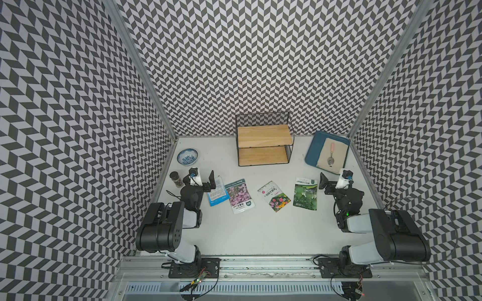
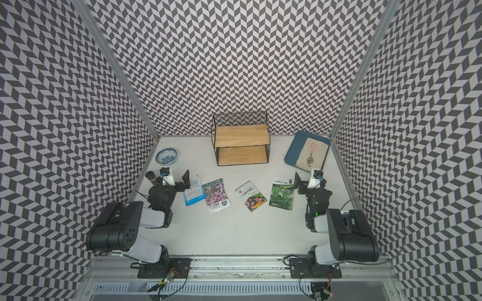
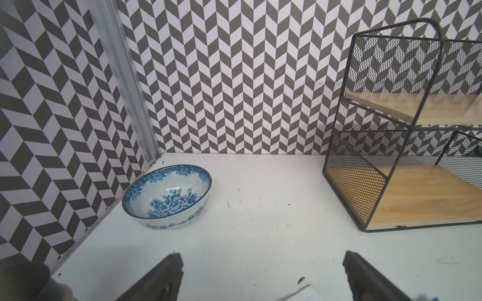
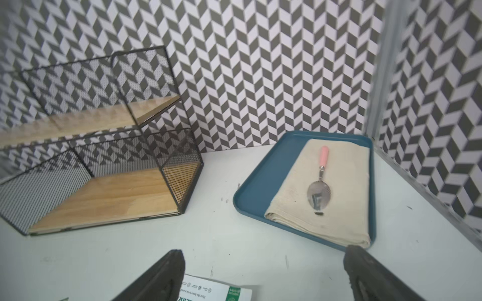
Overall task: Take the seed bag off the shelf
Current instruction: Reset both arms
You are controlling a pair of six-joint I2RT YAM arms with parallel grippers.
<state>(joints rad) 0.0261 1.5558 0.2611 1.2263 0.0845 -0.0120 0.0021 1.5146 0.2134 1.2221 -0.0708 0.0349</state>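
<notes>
The shelf (image 1: 263,140) (image 2: 241,142) stands at the back middle against the wall, and both of its wooden boards are bare. Several seed bags lie flat on the table in front of it: a blue one (image 1: 216,192), a pink-flower one (image 1: 239,196), a white one (image 1: 273,196) and a green one (image 1: 305,194). My left gripper (image 1: 203,179) (image 3: 260,258) hangs open beside the blue bag with nothing in it. Just right of the green bag (image 4: 216,290), my right gripper (image 1: 333,182) (image 4: 263,254) is open and holds nothing.
A blue-patterned bowl (image 1: 187,156) sits at the back left, with a dark jar (image 1: 176,179) by the left arm. At the back right is a blue tray (image 1: 313,153) holding a folded cloth and a pink-handled spoon (image 1: 331,155). Patterned walls close three sides.
</notes>
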